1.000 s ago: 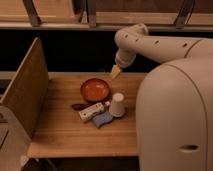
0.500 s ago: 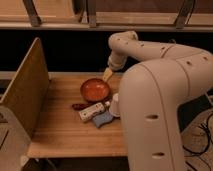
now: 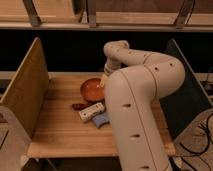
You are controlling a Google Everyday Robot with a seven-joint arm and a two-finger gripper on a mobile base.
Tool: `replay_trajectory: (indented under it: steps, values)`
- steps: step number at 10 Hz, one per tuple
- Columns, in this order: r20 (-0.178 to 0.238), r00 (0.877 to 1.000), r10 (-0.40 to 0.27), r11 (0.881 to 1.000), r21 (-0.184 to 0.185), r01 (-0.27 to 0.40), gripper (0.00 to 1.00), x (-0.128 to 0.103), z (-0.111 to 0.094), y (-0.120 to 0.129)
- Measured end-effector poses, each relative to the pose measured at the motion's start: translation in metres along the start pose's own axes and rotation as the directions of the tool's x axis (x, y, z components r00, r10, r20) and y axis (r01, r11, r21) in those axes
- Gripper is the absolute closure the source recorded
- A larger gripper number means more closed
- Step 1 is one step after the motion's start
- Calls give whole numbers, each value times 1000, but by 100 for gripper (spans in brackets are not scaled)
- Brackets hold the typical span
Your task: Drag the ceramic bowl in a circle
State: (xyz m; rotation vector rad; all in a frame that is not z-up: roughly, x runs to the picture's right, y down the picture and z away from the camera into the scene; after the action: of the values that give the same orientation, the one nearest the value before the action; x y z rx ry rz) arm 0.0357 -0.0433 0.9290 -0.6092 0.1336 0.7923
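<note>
The ceramic bowl [image 3: 92,89], orange-red and glossy with a darker rim, sits on the wooden table [image 3: 55,135] towards the back middle. My gripper [image 3: 104,80] hangs from the white arm [image 3: 135,100] right at the bowl's right rim, its pale fingertips pointing down. It stands open and I see nothing held in it. I cannot tell whether it touches the rim. The bulky arm fills the right half of the view and hides the table behind it.
A small dark red spoon-like piece [image 3: 79,106] lies just in front of the bowl. A white oblong object [image 3: 91,111] and a blue item [image 3: 101,120] lie nearer the front. Wooden side panels [image 3: 24,90] stand left and right; a dark shelf runs behind.
The arm has swung down and forward, now covering less of the right side but hiding the white cup. The gripper has dropped to the bowl's right rim. The bowl has not moved.
</note>
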Motion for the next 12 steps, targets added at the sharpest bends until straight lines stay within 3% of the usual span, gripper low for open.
replay_trajectory:
  steps: [2,6,9,12]
  values:
    - [-26,1000,6,1000,-6,-6,20,5,8,-3]
    - [-19,1000,-1,1000,-7,1,20,2,8,-2]
    - [-9,997,-77,996,-49,76,20,-34,34,31]
    - [-62,994,-94,993,-82,88,20,-39,65,44]
